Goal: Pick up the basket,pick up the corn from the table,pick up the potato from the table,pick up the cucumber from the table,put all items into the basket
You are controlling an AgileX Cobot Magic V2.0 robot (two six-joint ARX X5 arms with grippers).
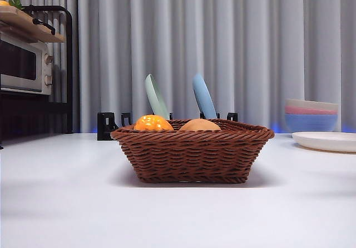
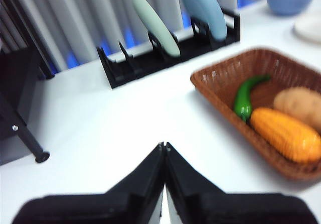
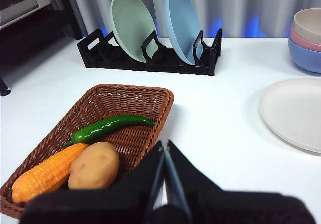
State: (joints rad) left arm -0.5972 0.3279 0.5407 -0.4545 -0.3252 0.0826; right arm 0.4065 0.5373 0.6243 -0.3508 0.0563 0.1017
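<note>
The brown wicker basket (image 1: 192,152) stands on the white table (image 1: 61,203) at the middle. In it lie the orange corn (image 3: 47,174), the tan potato (image 3: 94,165) and the green cucumber (image 3: 106,126). The front view shows only the tops of the corn (image 1: 153,123) and the potato (image 1: 199,125) above the rim. The left wrist view shows the basket (image 2: 220,91) with the corn (image 2: 286,134), potato (image 2: 300,104) and cucumber (image 2: 247,97). My left gripper (image 2: 164,146) is shut and empty, off to the basket's side. My right gripper (image 3: 164,144) is shut and empty, off to the basket's right.
A black dish rack (image 1: 107,125) behind the basket holds a green plate (image 1: 156,97) and a blue plate (image 1: 204,96). Stacked bowls (image 1: 311,114) and a white plate (image 1: 328,141) sit at the right. A microwave (image 1: 23,64) on a shelf stands at the left.
</note>
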